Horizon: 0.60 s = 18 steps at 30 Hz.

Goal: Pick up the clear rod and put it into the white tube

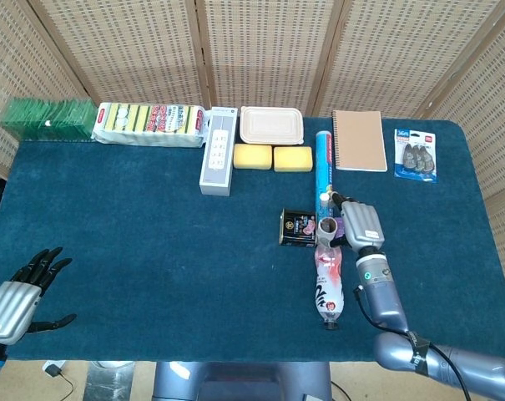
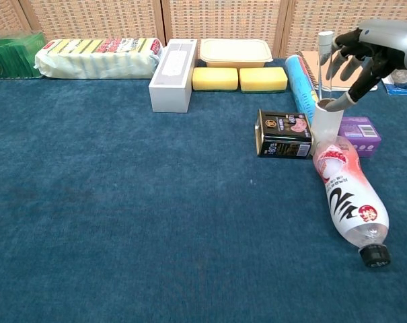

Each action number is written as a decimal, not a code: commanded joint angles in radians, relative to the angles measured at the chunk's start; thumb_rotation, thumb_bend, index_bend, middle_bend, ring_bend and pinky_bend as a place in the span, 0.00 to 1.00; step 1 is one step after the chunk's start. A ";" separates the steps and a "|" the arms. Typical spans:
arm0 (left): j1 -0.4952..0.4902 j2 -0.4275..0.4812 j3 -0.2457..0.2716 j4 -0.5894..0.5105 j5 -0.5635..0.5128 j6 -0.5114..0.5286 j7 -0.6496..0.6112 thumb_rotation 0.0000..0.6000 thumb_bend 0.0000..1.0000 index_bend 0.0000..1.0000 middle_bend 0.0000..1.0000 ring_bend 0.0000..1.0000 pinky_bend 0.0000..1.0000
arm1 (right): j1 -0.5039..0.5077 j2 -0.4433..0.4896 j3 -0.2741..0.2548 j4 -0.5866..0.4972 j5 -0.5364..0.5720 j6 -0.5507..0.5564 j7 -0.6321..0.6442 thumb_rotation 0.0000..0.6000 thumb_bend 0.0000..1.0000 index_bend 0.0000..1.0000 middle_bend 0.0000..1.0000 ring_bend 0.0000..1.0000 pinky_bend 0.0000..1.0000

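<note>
Upright clear rod [image 2: 325,64] in white tube [image 2: 327,120], right hand [image 2: 368,50] fingers [image 2: 340,102] alongside

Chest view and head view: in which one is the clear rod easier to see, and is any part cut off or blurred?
Chest view: the clear rod stands out sharply above the white tube; the right robot hand is cut by the frame edge. Head view: evenly lit, but the rod is barely distinguishable from above.
</note>
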 commanded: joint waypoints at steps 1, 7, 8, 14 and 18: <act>0.000 0.000 0.000 0.000 -0.001 -0.001 0.000 0.75 0.11 0.11 0.05 0.02 0.23 | 0.004 -0.005 0.000 0.009 0.003 0.014 -0.006 1.00 0.17 0.29 0.37 0.37 0.40; -0.002 0.000 -0.001 0.000 -0.003 -0.005 0.002 0.75 0.11 0.11 0.05 0.02 0.23 | 0.013 -0.011 0.001 0.013 0.011 0.035 -0.021 1.00 0.18 0.31 0.40 0.41 0.44; -0.002 0.000 0.000 -0.001 -0.002 -0.005 0.002 0.75 0.11 0.11 0.05 0.02 0.23 | 0.014 -0.011 0.000 0.012 0.013 0.036 -0.023 1.00 0.18 0.32 0.41 0.41 0.44; -0.001 -0.001 0.001 -0.002 0.000 -0.003 0.004 0.74 0.11 0.11 0.05 0.02 0.23 | 0.018 -0.019 -0.009 0.010 0.023 0.045 -0.033 1.00 0.18 0.33 0.42 0.42 0.44; -0.002 0.000 0.003 -0.002 0.003 -0.004 0.004 0.76 0.11 0.11 0.05 0.02 0.23 | 0.022 -0.034 -0.018 0.008 0.028 0.054 -0.044 1.00 0.18 0.34 0.42 0.43 0.45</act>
